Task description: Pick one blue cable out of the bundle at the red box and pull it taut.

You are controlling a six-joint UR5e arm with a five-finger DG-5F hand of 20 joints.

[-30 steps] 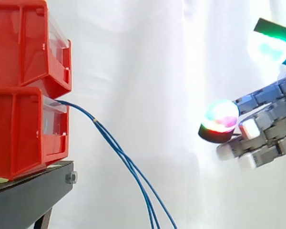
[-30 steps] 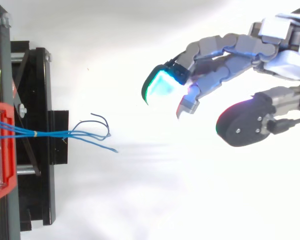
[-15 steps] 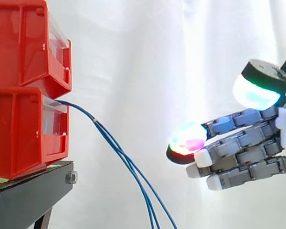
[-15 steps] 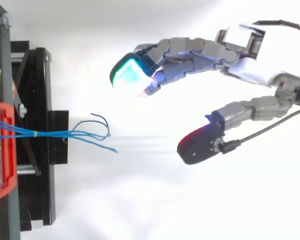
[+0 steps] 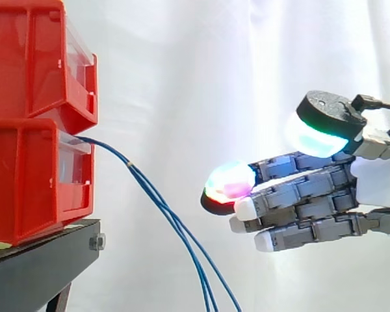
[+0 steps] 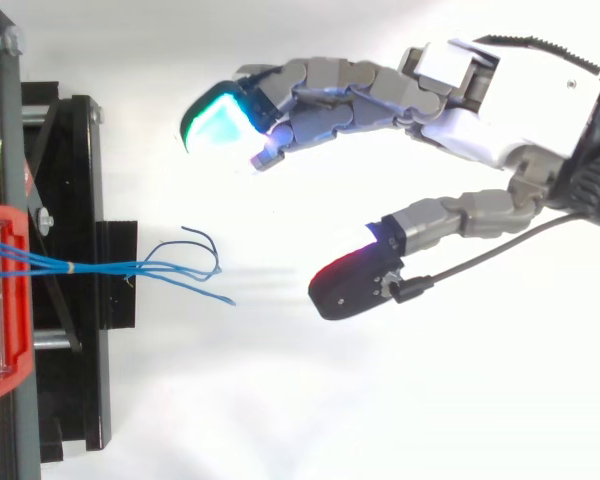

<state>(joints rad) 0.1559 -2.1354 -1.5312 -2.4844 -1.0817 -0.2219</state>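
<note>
A bundle of thin blue cables (image 5: 169, 218) comes out of the lower red box (image 5: 36, 179) and droops down to the right. From above, the cables (image 6: 150, 268) fan out into loose ends past the black stand. My hand (image 6: 500, 105) reaches in from the right, open, its fingers (image 5: 292, 195) stretched toward the cables and the thumb (image 6: 355, 285) held apart. A gap remains between the fingertips and the cables, and nothing is in the hand.
A second red box (image 5: 32, 58) is stacked on the lower one. Both rest on a black stand (image 5: 42, 266). A white curtain hangs behind everything.
My hand has moved left toward the cables over the last second, and its fingers have stretched out. The cables have not moved.
</note>
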